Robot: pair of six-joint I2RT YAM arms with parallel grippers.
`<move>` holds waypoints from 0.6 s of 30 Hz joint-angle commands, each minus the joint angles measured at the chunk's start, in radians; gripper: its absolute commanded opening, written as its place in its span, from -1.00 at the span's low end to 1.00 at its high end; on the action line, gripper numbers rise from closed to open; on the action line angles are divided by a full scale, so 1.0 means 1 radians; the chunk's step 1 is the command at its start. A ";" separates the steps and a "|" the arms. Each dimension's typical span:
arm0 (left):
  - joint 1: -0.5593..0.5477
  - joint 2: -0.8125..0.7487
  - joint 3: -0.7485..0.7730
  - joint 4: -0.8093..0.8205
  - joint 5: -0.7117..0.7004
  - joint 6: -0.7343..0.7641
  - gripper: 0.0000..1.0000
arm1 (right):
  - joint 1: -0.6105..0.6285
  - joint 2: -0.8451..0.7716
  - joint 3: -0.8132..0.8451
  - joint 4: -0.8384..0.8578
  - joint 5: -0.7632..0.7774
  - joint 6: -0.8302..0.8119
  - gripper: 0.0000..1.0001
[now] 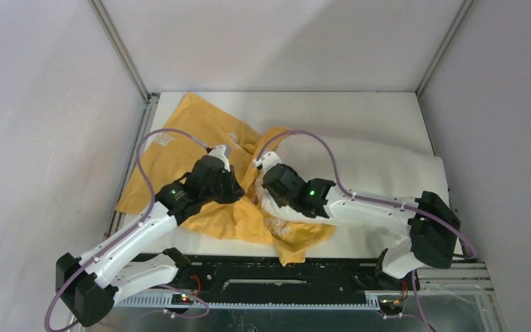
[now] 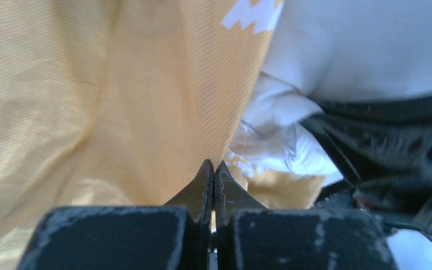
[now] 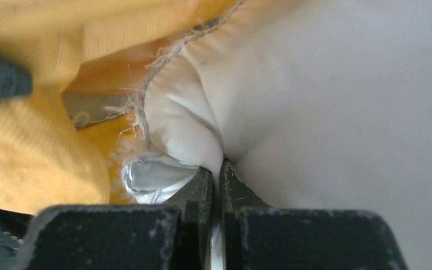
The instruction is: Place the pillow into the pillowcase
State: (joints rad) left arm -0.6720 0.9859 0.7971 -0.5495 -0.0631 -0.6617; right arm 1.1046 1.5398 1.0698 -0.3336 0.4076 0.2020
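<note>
The orange-yellow pillowcase (image 1: 180, 149) lies crumpled over the left and middle of the table, its white pattern partly showing. The white pillow (image 1: 380, 169) lies at the right, its left end at the pillowcase's opening. My left gripper (image 1: 238, 190) is shut on a fold of the pillowcase (image 2: 163, 112) near that opening. My right gripper (image 1: 263, 197) is shut on a pinch of the pillow's white fabric (image 3: 337, 101), right beside the pillow's frayed edge (image 3: 146, 90). The two grippers are close together at the table's middle.
The table (image 1: 359, 111) is white, with grey walls on three sides and metal frame posts (image 1: 121, 48) at the back corners. A black rail (image 1: 283, 273) runs along the near edge between the arm bases.
</note>
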 commanded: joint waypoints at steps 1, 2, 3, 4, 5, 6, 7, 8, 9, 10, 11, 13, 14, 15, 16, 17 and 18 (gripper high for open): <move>-0.012 -0.076 0.066 -0.058 0.218 0.063 -1.00 | -0.110 -0.096 0.100 -0.035 -0.090 0.088 -1.00; -0.015 -0.088 0.077 -0.059 0.269 0.066 -1.00 | -0.128 -0.098 0.109 -0.026 -0.129 0.114 -1.00; -0.020 -0.105 0.090 -0.047 0.312 0.061 -1.00 | -0.147 -0.095 0.111 -0.014 -0.173 0.139 -1.00; -0.022 -0.119 0.103 -0.027 0.354 0.048 -1.00 | -0.165 -0.083 0.111 -0.004 -0.212 0.164 -1.00; -0.023 -0.130 0.120 0.010 0.409 0.033 -1.00 | -0.172 -0.069 0.111 0.003 -0.240 0.195 -1.00; -0.024 -0.137 0.145 0.040 0.452 0.008 -1.00 | -0.173 -0.050 0.110 0.015 -0.258 0.222 -1.00; -0.025 -0.143 0.162 0.066 0.491 -0.017 -1.00 | -0.172 -0.033 0.098 0.038 -0.283 0.251 -1.00; -0.025 -0.148 0.175 0.098 0.518 -0.042 -1.00 | -0.174 -0.018 0.066 0.079 -0.321 0.286 -1.00; -0.025 -0.155 0.185 0.127 0.515 -0.071 -1.00 | -0.178 -0.006 0.038 0.127 -0.382 0.321 -1.00; -0.025 -0.162 0.193 0.148 0.500 -0.101 -1.00 | -0.179 0.004 0.004 0.179 -0.431 0.359 -1.00; -0.024 -0.172 0.191 0.184 0.488 -0.130 -1.00 | -0.176 0.009 -0.030 0.251 -0.463 0.391 -1.00; -0.024 -0.183 0.178 0.253 0.455 -0.185 -1.00 | -0.168 0.012 -0.089 0.320 -0.504 0.438 -1.00; -0.024 -0.181 0.166 0.280 0.437 -0.208 -1.00 | -0.163 0.005 -0.105 0.361 -0.514 0.451 -1.00; -0.024 -0.177 0.155 0.296 0.416 -0.225 -1.00 | -0.162 -0.016 -0.116 0.372 -0.516 0.458 -0.94; -0.024 -0.168 0.143 0.306 0.399 -0.232 -1.00 | -0.163 -0.032 -0.122 0.371 -0.512 0.461 -0.67; -0.023 -0.158 0.131 0.312 0.386 -0.240 -1.00 | -0.163 -0.075 -0.126 0.363 -0.503 0.458 -0.38; -0.024 -0.151 0.118 0.319 0.377 -0.244 -1.00 | -0.165 -0.116 -0.126 0.350 -0.486 0.451 -0.14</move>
State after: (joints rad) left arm -0.6846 0.8276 0.9195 -0.3584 0.3000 -0.8127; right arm 0.9478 1.5333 0.9474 -0.1047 -0.0811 0.6006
